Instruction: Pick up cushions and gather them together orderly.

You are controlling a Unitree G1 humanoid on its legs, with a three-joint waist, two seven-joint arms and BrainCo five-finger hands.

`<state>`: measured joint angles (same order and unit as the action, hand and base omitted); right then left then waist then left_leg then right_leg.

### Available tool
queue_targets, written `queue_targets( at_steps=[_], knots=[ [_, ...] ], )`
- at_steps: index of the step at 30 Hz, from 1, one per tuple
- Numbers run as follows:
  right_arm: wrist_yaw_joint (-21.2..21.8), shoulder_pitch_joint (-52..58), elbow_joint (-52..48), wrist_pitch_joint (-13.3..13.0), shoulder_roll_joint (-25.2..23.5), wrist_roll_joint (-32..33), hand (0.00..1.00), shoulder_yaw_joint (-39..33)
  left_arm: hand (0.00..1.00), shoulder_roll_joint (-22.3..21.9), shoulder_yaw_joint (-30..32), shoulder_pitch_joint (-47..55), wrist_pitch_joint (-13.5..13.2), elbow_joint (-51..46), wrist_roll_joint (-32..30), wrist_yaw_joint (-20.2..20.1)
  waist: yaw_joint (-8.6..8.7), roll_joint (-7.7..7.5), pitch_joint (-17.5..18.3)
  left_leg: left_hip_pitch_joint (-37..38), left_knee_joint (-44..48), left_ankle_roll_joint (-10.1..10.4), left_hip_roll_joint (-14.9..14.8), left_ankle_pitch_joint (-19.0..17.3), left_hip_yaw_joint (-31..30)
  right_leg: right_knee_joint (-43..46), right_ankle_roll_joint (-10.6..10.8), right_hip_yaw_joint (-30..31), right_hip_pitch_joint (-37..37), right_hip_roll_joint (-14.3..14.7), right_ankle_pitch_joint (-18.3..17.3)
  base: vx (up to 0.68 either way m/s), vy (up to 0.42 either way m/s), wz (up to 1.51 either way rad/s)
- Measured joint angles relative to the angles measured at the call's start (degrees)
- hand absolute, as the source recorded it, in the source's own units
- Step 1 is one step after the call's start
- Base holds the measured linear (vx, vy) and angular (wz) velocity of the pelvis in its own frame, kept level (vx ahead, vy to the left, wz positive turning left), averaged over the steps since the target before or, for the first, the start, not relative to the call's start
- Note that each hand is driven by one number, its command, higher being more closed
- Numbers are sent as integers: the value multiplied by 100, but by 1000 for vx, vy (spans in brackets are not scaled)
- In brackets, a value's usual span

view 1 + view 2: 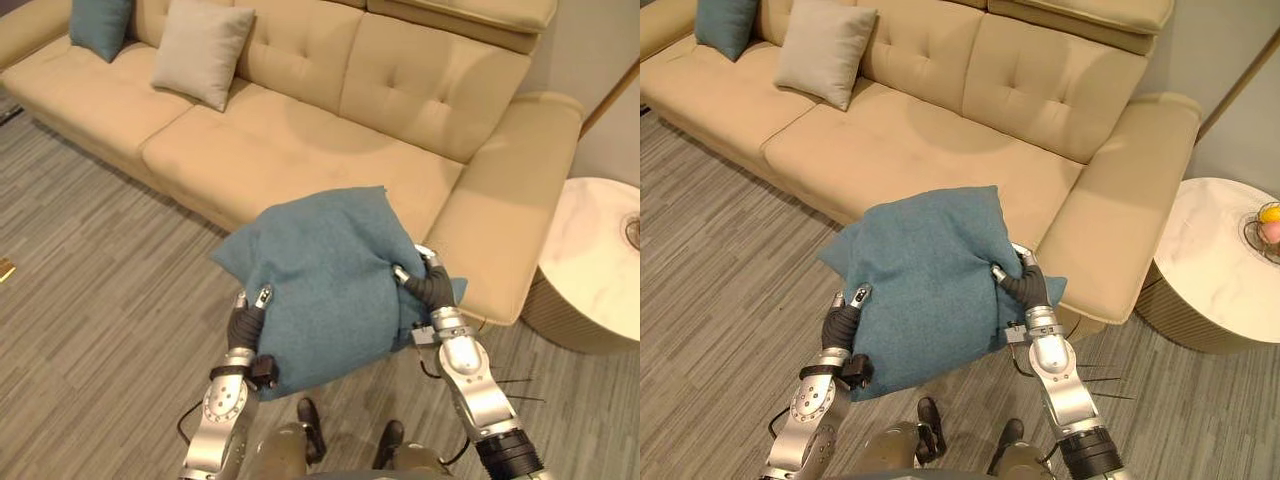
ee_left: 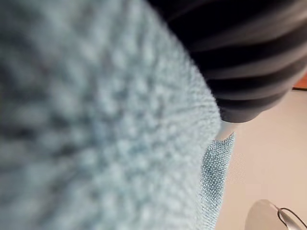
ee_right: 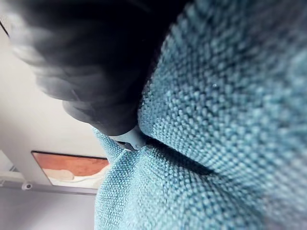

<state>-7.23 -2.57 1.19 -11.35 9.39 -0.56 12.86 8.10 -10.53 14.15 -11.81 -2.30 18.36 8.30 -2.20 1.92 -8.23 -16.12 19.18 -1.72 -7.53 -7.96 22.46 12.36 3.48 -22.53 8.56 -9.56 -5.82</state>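
- the held teal cushion [image 1: 320, 290] is up off the floor, squeezed between both hands just in front of the sofa's front edge, toward its right-arm end.
- the left hand [image 1: 248, 322] sits against the cushion's lower left side. i cannot tell whether it grips or only presses.
- the right hand [image 1: 428, 285] has its fingers [image 1: 401, 272] clenched into the cushion's right side, and the cloth is creased and bulging around them.
- judged by how deeply it dents, the cushion is light, soft and floppy, with a coarse weave that should not slip. it looks best held at two opposite sides, since one corner would let it sag.
- the sofa [image 1: 300, 160] seat is bare at this end.
- a beige cushion [image 1: 200, 50] leans on the backrest further left, and a far teal cushion [image 1: 98, 25] stands by the sofa's far left corner, a likely place to gather them.
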Motion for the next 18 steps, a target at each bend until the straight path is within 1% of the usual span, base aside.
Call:
queue_targets(
  at_steps=[1,2,3,4,5,6,7,8,9,10,11,12,13,14,15,16,17,18],
  knots=[
    [5,4,2,58,-1,-1,100,15,100,6,0,48,7,0,0,-28,22,-50,-10,-36,159,-40,69,-135,4,434,12,58,162,-153,-220,-63,109,-3],
    [8,13,7,68,-1,-1,100,17,100,12,-1,73,13,-1,0,-52,57,-87,-7,-35,197,-60,105,-191,-14,654,0,93,228,-241,-319,-4,85,24],
    [18,21,25,69,-1,-3,100,27,100,20,-6,116,18,-1,-1,-59,165,-142,1,-32,242,-125,245,-248,-93,975,-38,165,312,-372,-472,47,57,29],
    [18,14,53,69,2,-3,100,26,100,19,-12,113,20,-6,-2,-59,167,-158,-2,-10,290,-254,308,-331,-123,1387,-74,253,448,-487,-439,64,69,21],
    [19,2,87,69,-1,-3,100,28,100,22,-7,106,21,-11,-2,-59,159,-167,-6,14,293,-310,333,-362,-143,1753,-161,286,614,-569,-383,77,83,10],
    [18,-7,216,70,-18,-2,100,30,100,65,-17,106,24,-24,-4,-59,178,-155,-15,109,277,-373,371,-398,-273,2133,-336,351,860,-601,-554,81,48,26],
    [19,-7,268,71,-16,-2,100,30,100,123,-26,81,23,-48,-4,-59,244,-150,-18,170,263,-396,369,-418,-425,2114,-299,379,973,-482,-656,89,22,43],
    [18,-10,268,71,-12,-1,100,30,100,143,-27,50,26,-46,-4,-59,295,-142,-25,192,247,-401,369,-421,-519,2044,-299,373,1028,-430,-655,115,-31,64],
    [14,-14,268,70,-10,0,100,5,100,168,-33,-29,29,-40,-4,-59,369,-143,-27,273,150,-403,371,-422,-669,1789,-284,345,1185,-310,-633,150,-47,58],
    [13,-15,268,70,2,3,100,-33,100,171,-47,-107,30,-20,-4,-59,407,-145,-37,377,50,-399,373,-421,-731,1454,-197,233,1278,-235,-521,216,-47,58],
    [11,-15,267,70,13,8,100,-77,100,181,-75,-221,30,35,-11,-59,440,-162,-87,554,-70,-389,408,-418,-783,1007,-97,171,1293,-193,-295,259,-45,50],
    [7,1,267,70,41,12,100,-147,100,185,-118,-372,30,137,-24,-59,486,-185,-86,752,-164,-312,485,-447,-867,456,-22,187,1344,-183,50,243,-44,45],
    [5,-1,265,70,66,16,100,-169,100,190,-137,-445,30,181,-59,-59,501,-215,-83,845,-178,-244,540,-484,-887,281,22,214,1400,-212,192,276,-82,54],
    [5,17,250,69,112,34,100,-191,100,248,-193,-555,29,238,-71,-59,584,-347,-47,1055,-169,-94,706,-623,-903,32,5,363,1486,-303,460,253,-106,43],
    [5,33,246,69,116,40,100,-203,100,266,-212,-569,30,245,-81,-59,624,-378,-41,1139,-116,-39,746,-718,-921,-15,-87,430,1481,-319,521,370,-189,49],
    [10,124,189,69,127,54,100,-251,100,254,-248,-571,28,244,-117,-68,663,-364,-17,1204,125,75,713,-1003,-944,114,-285,534,1462,-302,580,391,-262,36],
    [15,271,127,67,184,66,100,-284,100,140,-257,-540,30,274,-142,-78,700,-213,58,1244,374,273,528,-1318,-945,425,-489,499,1481,-167,689,405,-278,27],
    [17,343,128,69,220,66,100,-279,100,67,-258,-475,31,286,-163,-80,699,-85,113,1320,412,443,379,-1397,-896,525,-487,381,1453,-94,651,454,-231,1]
  ],
)
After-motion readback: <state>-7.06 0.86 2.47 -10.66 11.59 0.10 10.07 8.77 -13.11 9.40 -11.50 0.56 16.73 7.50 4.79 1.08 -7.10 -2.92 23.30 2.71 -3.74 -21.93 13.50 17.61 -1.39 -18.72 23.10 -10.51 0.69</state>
